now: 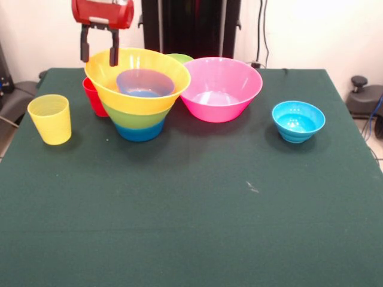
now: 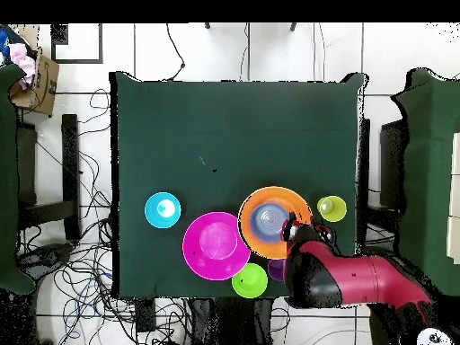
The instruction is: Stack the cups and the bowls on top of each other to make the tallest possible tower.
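Note:
A tower stands at the back left: the large orange bowl sits in a green bowl, which sits in a blue bowl. A smaller bluish-purple vessel is nested inside the orange bowl. My gripper is open and hangs over the orange bowl's far left rim, one finger outside it and one over the inside. The red cup stands just behind the tower on the left. The yellow cup stands alone at far left. In the overhead view my gripper is at the orange bowl's right edge.
The pink bowl touches the tower's right side. A small green bowl peeks out behind them. A blue bowl stands alone at the right. A purple thing shows by the arm in the overhead view.

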You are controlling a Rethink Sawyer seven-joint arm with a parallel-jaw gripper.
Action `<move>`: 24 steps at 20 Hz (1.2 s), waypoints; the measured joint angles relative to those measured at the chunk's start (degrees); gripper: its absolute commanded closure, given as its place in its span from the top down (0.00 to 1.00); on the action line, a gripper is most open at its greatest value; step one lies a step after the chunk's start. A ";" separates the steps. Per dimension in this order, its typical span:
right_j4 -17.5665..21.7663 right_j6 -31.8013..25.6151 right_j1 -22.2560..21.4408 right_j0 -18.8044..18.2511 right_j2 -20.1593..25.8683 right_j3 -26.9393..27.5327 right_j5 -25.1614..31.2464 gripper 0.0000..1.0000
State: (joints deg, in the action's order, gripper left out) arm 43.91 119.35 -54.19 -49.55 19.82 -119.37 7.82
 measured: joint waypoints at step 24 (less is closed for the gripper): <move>-17.35 0.00 -18.52 -2.95 8.03 -19.60 0.90 1.00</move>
State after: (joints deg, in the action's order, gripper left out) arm 26.56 119.35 -72.71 -52.50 27.86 -138.96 8.72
